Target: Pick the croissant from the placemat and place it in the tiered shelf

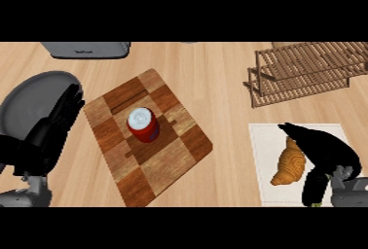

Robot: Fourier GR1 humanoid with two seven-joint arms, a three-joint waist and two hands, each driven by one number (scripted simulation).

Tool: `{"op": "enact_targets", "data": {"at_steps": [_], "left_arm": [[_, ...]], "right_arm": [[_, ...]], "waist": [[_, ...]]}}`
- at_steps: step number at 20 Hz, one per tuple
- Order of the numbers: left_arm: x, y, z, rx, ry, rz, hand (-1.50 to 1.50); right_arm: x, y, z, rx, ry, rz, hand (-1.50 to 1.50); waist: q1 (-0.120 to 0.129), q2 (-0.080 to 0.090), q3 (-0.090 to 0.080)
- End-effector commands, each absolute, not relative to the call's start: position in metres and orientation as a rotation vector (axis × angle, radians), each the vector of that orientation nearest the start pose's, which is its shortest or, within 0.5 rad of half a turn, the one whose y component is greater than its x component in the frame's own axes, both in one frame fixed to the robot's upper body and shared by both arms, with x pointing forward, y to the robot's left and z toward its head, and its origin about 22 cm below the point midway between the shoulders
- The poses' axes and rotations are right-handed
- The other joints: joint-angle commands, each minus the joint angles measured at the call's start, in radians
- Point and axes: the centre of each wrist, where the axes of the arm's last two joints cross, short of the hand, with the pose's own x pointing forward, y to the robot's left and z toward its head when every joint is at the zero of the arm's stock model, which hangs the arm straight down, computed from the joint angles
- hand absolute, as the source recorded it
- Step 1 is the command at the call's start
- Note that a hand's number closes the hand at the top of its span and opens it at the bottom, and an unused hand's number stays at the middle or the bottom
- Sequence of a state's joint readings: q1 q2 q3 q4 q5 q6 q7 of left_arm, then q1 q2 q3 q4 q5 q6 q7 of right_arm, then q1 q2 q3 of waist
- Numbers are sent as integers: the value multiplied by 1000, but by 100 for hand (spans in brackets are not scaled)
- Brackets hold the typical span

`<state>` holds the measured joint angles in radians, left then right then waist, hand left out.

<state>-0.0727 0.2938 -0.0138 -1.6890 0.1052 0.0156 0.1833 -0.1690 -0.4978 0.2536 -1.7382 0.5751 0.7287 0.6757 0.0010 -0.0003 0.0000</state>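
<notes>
Your croissant (289, 164) lies on the white placemat (263, 187) at the right of the counter (215, 73), long axis running roughly toward and away from you, its near end bent a little to the left. Your right hand (330, 151) sits just beside it on the right. The fingers (298, 133) are stretched out along its right flank, with the tips past its far end. They look apart and not yet closed round the pastry, and the thumb hangs near the mat's front edge. I judge this to be the moment just ahead of the grasp.

Expect the croissant to be light, soft and flaky, so it will likely dent or shed crumbs if squeezed at the thin ends. Take it across the thick middle, fingers on one flank and thumb on the other. Close only until it stops sliding. The curved shape may let it roll in the hand, so keep it level as you lift.

The tiered shelf (309, 73), made of wooden slats, stands beyond the placemat at the far right, near but apart from it. The carry should be short and mostly straight away from you.

Your left hand (50, 131) rests at the left edge with its fingers straight, holding nothing. A red can (142, 125) stands upright on the chequered wooden board (165, 155) in the middle, well off your path.
</notes>
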Motion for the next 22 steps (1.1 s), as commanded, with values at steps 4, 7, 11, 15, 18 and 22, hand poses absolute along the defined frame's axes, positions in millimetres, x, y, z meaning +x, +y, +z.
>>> {"op": "enact_targets", "data": {"at_steps": [4,7,11,15,18,22], "left_arm": [[252,281,53,137,-1561,-175,0],[246,297,56,117,-1578,-174,0],[256,282,70,125,-1564,-174,0],[248,284,63,131,-1556,-158,0],[252,305,77,137,-1566,-186,0],[254,259,63,120,-1562,-182,0]], "right_arm": [[275,-264,74,-664,-579,1355,-150],[278,-258,77,-660,-600,1337,-150],[257,-276,49,-651,-560,1357,-150],[272,-295,48,-644,-510,1367,-150],[268,-279,23,-613,-534,1352,-150],[255,-278,15,-565,-537,1351,-150]], "waist": [[1,1,0],[2,0,0],[-1,0,0],[2,0,0],[2,1,0],[-2,0,0]]}}
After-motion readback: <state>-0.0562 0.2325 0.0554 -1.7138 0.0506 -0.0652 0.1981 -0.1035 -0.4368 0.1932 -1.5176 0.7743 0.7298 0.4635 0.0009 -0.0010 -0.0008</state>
